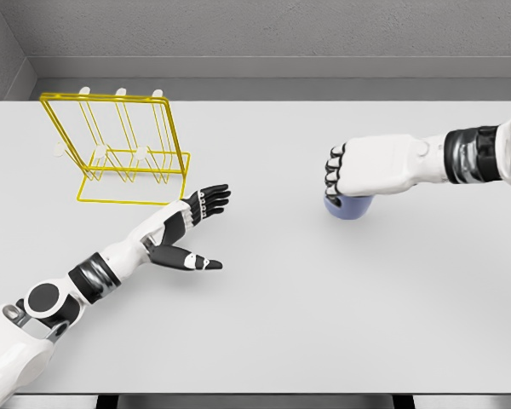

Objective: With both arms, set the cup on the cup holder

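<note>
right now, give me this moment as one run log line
right hand: over cup, fingers curled, grasp unclear | left hand: open, near cup holder | cup: on table, not on holder

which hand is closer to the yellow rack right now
Left. The left hand lies open just beside the yellow rack's front right corner; the right hand is far across the table, curled over the cup.

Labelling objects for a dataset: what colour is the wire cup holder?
Yellow; the cup holder shows clearly in the head view.
</note>
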